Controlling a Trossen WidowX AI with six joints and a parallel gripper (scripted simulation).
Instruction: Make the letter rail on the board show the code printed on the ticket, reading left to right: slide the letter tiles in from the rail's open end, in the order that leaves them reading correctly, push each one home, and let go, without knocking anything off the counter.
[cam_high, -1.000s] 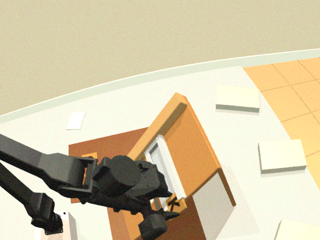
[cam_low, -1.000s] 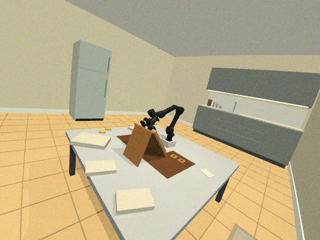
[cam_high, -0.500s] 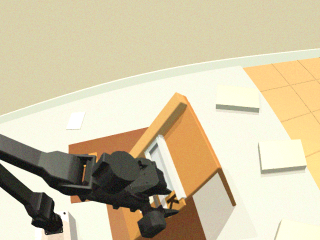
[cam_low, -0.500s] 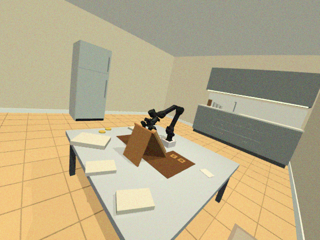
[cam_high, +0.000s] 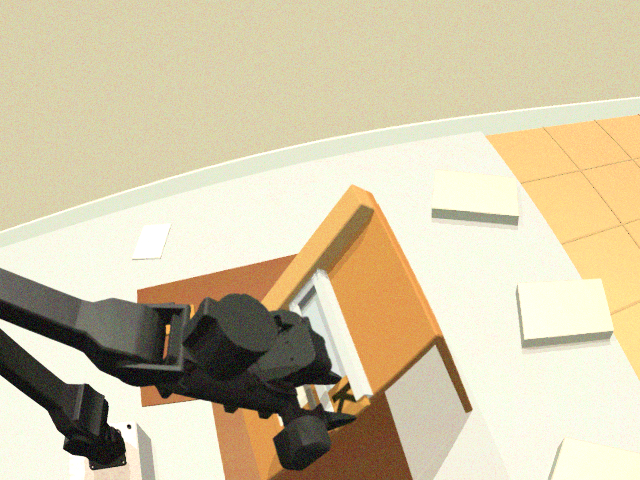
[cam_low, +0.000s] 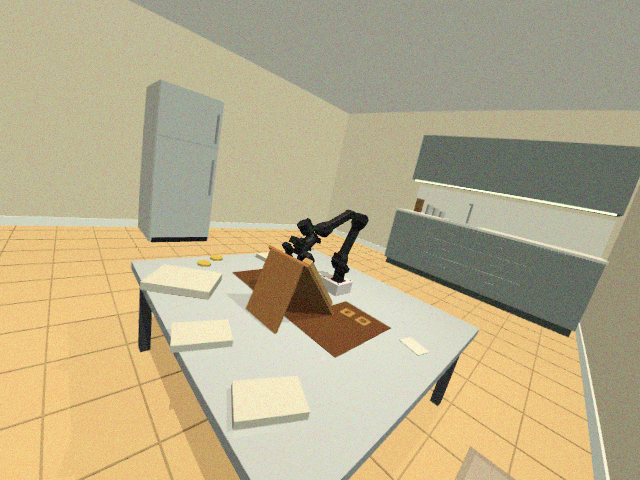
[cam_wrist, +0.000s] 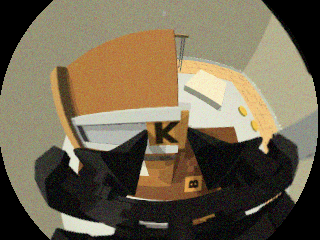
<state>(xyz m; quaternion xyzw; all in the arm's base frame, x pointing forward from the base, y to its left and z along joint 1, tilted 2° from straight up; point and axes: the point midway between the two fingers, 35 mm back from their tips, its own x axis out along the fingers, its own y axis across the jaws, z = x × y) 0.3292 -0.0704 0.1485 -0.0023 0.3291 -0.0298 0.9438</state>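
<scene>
K tile at the rail mouth

Item: my gripper (cam_high: 342, 397) (cam_wrist: 167, 136), fingers partly apart, clamped on the K tile (cam_high: 342, 396) (cam_wrist: 166, 133) at the rail's (cam_high: 345, 338) (cam_wrist: 127, 115) open end.
Item: B tile (cam_wrist: 193, 184), on the brown mat (cam_low: 336, 335) (cam_wrist: 160, 192).
Item: pale blocks (cam_high: 474, 193) (cam_low: 201, 333) (cam_wrist: 206, 87), beyond the board (cam_high: 382, 289) (cam_low: 276, 289) (cam_wrist: 122, 75).

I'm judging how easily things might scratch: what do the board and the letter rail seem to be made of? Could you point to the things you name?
The board (cam_high: 382, 279) (cam_low: 276, 289) (cam_wrist: 125, 75): probably wood or painted panel, matte, going by its even orange-brown. The letter rail (cam_high: 343, 335) (cam_wrist: 127, 116): perhaps plastic or painted metal, smooth and whitish.
</scene>
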